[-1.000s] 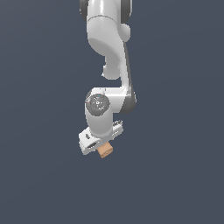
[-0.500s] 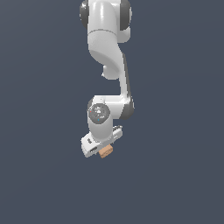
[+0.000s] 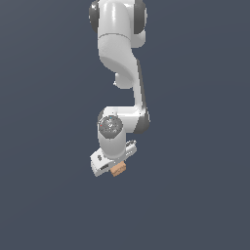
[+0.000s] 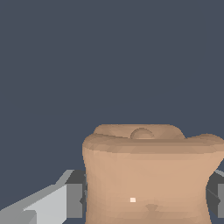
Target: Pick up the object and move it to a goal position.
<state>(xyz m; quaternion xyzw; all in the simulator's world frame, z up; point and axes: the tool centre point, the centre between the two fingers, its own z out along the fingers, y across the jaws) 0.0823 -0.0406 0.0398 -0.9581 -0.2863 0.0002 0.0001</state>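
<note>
- Wrist view: the object fills the lower centre of the frame. It is tan-brown, with rounded, bulging edges and a small dome on its far face. One tiny white speck shows on its near face.
- Exterior view: the object appears as a small tan block at the lower end of the arm, seen against a plain dark background.
- Tool: closed on the object; grey fingers press against both of its sides.
- Arm: white, hanging down from the top of the frame, bent at the wrist joint, with the tool tilted toward the exterior view's left.
</note>
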